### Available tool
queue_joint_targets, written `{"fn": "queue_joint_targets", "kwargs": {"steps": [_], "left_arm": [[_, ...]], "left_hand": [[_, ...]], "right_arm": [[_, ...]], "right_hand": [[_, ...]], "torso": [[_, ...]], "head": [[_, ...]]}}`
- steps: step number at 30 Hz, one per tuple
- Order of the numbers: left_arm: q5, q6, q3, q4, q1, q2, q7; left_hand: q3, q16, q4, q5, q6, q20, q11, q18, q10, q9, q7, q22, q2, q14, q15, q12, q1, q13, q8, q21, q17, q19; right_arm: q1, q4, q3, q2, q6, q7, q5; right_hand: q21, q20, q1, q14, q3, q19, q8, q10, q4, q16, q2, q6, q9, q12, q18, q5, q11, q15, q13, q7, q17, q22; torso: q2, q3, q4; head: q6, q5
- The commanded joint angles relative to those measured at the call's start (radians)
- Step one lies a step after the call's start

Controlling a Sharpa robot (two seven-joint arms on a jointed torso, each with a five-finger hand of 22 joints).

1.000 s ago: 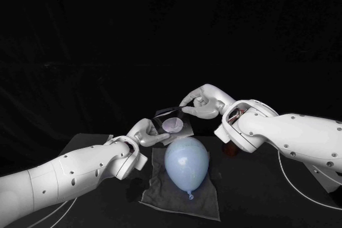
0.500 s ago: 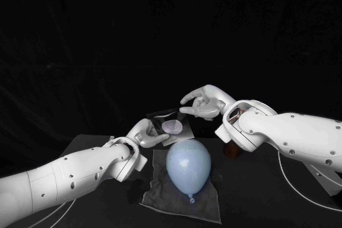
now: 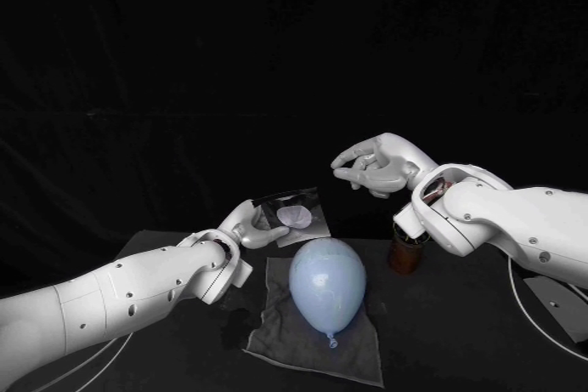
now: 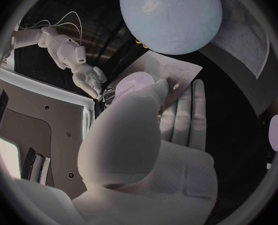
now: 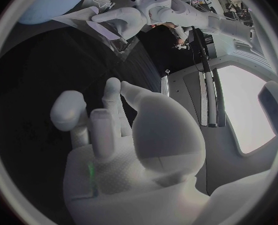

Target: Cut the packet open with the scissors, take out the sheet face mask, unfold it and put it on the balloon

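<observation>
Packet (image 3: 296, 214) is up off the bench (image 3: 443, 345), clamped in my left hand (image 3: 254, 228). From the head view it sits tilted just above the far, rounded end of the balloon (image 3: 329, 281), apart from it. Its face is dark with a pale round patch near the middle. On the left wrist view I can see the thumb pressed on that face beside the patch, with the other fingers (image 4: 190, 110) lying flat behind the packet. I cannot tell from any view whether its edge has been cut.

My right hand (image 3: 375, 167) is raised higher and off to the right, well apart from the packet. It grasps nothing. Its fingers are loosely bent, and the right wrist view shows gaps between them.

The balloon is pale blue. It lies lengthwise on a grey cloth (image 3: 294, 348) spread on the bench, with its knotted end pointing toward me. It is bare, with no sheet on it. A brown upright object (image 3: 405, 252) stands on the bench just right of the balloon, partly behind my right arm. It is too dark for me to say what it is.
</observation>
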Motion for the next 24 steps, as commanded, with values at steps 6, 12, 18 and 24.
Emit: {"fn": "queue_joint_targets", "kwargs": {"steps": [6, 12, 18, 24], "left_arm": [[-0.017, 0.048, 0.002, -0.053, 0.007, 0.023, -0.051], [-0.032, 0.061, 0.001, -0.074, 0.009, 0.036, -0.07], [-0.052, 0.072, 0.001, -0.094, 0.009, 0.05, -0.092], [-0.068, 0.072, 0.001, -0.106, 0.01, 0.061, -0.107]], "left_hand": [[0.014, -0.008, -0.005, 0.003, 0.006, -0.001, 0.002, 0.001, 0.009, 0.003, 0.0, 0.005, -0.001, 0.007, 0.001, -0.004, -0.013, 0.001, 0.007, 0.009, 0.002, -0.01], [0.018, -0.008, -0.007, 0.003, 0.006, 0.0, 0.002, 0.001, 0.009, 0.003, 0.0, 0.007, -0.002, 0.007, 0.001, -0.004, -0.016, 0.001, 0.007, 0.012, 0.003, -0.013], [0.027, -0.009, -0.014, 0.003, 0.005, 0.001, 0.002, 0.002, 0.009, 0.003, 0.0, 0.011, -0.003, 0.008, 0.001, -0.004, -0.024, 0.001, 0.008, 0.018, 0.004, -0.016], [0.031, -0.009, -0.017, 0.003, 0.005, 0.001, 0.002, 0.003, 0.01, 0.004, 0.0, 0.013, -0.004, 0.008, 0.001, -0.005, -0.027, 0.001, 0.008, 0.021, 0.005, -0.018]], "right_arm": [[0.024, 0.025, 0.006, -0.026, 0.209, 0.12, -0.094], [0.029, 0.032, 0.007, 0.004, 0.284, 0.09, -0.272], [0.03, 0.008, 0.004, 0.074, 0.279, 0.036, -0.458], [0.027, -0.029, 0.0, 0.144, 0.277, -0.041, -0.547]], "right_hand": [[0.155, -0.019, 0.064, 0.076, 0.15, 0.091, 0.027, 0.194, -0.094, 0.04, 0.036, 0.075, 0.011, 0.423, -0.025, 0.207, -0.017, -0.02, 0.294, -0.017, 0.115, 0.128], [0.234, -0.022, 0.01, 0.089, 0.186, 0.129, 0.03, 0.322, -0.119, 0.069, 0.034, 0.092, 0.014, 0.796, -0.043, 0.177, -0.022, -0.023, 0.57, -0.023, 0.178, 0.198], [0.251, -0.019, -0.015, 0.092, 0.16, 0.139, 0.033, 0.374, -0.102, 0.075, 0.055, 0.091, 0.025, 0.932, -0.047, 0.008, -0.023, -0.022, 0.664, -0.028, 0.192, 0.215], [0.26, -0.018, -0.012, 0.094, 0.171, 0.146, 0.026, 0.393, -0.108, 0.08, 0.067, 0.083, 0.025, 0.977, -0.049, 0.019, -0.019, -0.019, 0.694, -0.023, 0.203, 0.224]], "torso": [[-0.003, 0.0001, -0.0016], [-0.001, 0.0003, -0.0003], [-0.001, -0.0008, -0.0001], [0.001, -0.0013, 0.0018]], "head": [[0.004, 0.009], [0.013, 0.016], [0.021, 0.019], [0.022, 0.023]]}}
